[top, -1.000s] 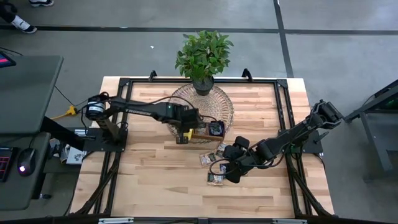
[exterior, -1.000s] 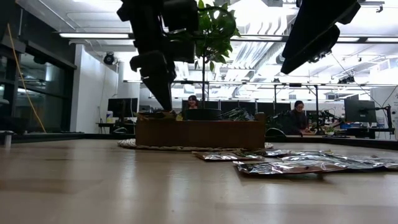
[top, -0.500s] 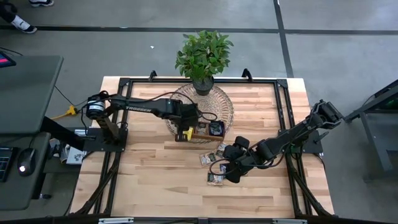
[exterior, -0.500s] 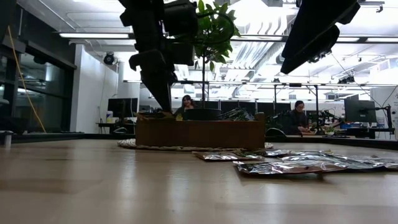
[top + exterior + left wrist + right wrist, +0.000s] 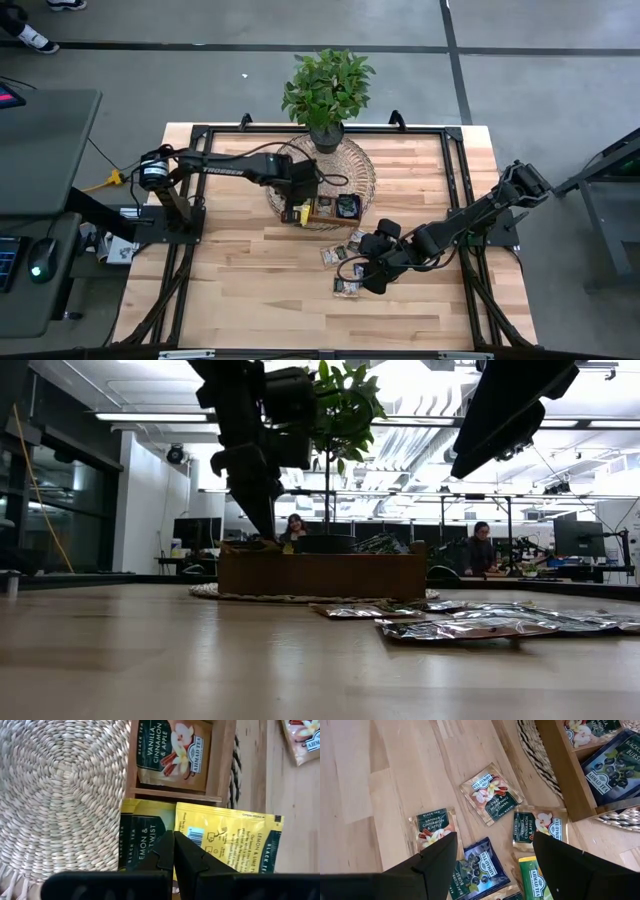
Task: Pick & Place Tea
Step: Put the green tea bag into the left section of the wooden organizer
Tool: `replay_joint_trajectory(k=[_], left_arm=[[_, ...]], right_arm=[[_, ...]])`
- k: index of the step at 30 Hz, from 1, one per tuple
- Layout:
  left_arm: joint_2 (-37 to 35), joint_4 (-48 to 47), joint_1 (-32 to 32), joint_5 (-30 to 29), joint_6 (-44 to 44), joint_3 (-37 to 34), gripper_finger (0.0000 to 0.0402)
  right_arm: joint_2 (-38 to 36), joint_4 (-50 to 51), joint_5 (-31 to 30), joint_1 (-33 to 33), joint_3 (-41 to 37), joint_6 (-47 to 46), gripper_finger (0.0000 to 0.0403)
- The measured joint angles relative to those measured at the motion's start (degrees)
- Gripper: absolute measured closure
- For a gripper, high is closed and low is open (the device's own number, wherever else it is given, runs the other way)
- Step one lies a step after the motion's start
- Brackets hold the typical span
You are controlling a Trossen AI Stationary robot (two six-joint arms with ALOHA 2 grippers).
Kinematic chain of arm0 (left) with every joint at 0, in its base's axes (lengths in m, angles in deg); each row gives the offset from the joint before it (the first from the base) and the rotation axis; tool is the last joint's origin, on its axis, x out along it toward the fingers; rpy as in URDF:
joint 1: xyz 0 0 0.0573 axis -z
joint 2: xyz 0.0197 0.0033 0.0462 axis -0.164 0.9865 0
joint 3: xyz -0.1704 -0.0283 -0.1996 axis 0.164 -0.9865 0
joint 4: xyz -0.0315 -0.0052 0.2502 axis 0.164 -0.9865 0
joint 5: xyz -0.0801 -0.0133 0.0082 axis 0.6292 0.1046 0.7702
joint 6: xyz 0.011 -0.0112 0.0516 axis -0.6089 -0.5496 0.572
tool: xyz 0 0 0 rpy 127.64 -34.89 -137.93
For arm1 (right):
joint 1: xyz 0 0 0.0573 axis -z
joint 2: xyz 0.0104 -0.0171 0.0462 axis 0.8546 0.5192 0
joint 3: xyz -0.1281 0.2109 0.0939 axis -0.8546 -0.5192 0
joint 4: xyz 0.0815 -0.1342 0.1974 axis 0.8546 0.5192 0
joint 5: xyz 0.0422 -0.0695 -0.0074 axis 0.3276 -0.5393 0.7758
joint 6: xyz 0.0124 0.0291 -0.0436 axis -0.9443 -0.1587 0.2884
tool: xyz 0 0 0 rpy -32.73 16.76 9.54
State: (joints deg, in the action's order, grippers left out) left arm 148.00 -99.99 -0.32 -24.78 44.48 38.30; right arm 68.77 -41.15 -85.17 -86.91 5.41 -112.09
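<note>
A brown wooden tray (image 5: 322, 215) sits on a round woven mat (image 5: 350, 165). My left gripper (image 5: 296, 212) hangs over the tray's left end, shut on a yellow tea sachet (image 5: 235, 842). Under it another yellow sachet (image 5: 140, 847) lies in the tray, and a vanilla sachet (image 5: 172, 752) lies in the adjoining compartment. Several tea sachets (image 5: 345, 255) lie flat on the table near the tray. My right gripper (image 5: 495, 865) hovers open above them, over a dark blue sachet (image 5: 477, 867), touching nothing. My left gripper pinches the yellow sachet between its two fingertips (image 5: 182, 852), at one side edge (image 5: 181, 822). The fingers slant steeply down from above. The sachet spreads out flat beside the fingertips, printed back up, reaching past the tray's wall and clear of the table.
A potted plant (image 5: 328, 90) stands on the mat's far side, behind the tray. A dark blue sachet (image 5: 615, 765) lies in the tray's right compartment. Bare wooden table (image 5: 250, 290) stretches toward the near and left edges. People sit at desks (image 5: 480, 550) in the room beyond.
My left gripper, still shut, has swung a short way toward the table's far edge and slightly right, carrying the yellow sachet over the tray's left end. My right gripper has kept still.
</note>
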Motion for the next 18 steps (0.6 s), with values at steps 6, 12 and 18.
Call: replay_joint_trajectory(k=[6, 12, 18], left_arm=[[1.78, 0.49, 0.00, 0.78, 0.91, -0.09, 0.0401], [1.53, 0.96, 0.00, 0.77, 1.06, -0.05, 0.0401], [1.53, 0.20, 0.00, 1.05, 1.04, -0.04, 0.0402]], right_arm=[[0.00, -0.01, 0.00, 0.01, 0.00, 0.02, 0.0147], [0.00, -0.02, -0.02, 0.00, 0.00, 0.02, 0.0147], [0.00, -0.02, -0.05, 0.00, 0.00, 0.42, 0.0147]])
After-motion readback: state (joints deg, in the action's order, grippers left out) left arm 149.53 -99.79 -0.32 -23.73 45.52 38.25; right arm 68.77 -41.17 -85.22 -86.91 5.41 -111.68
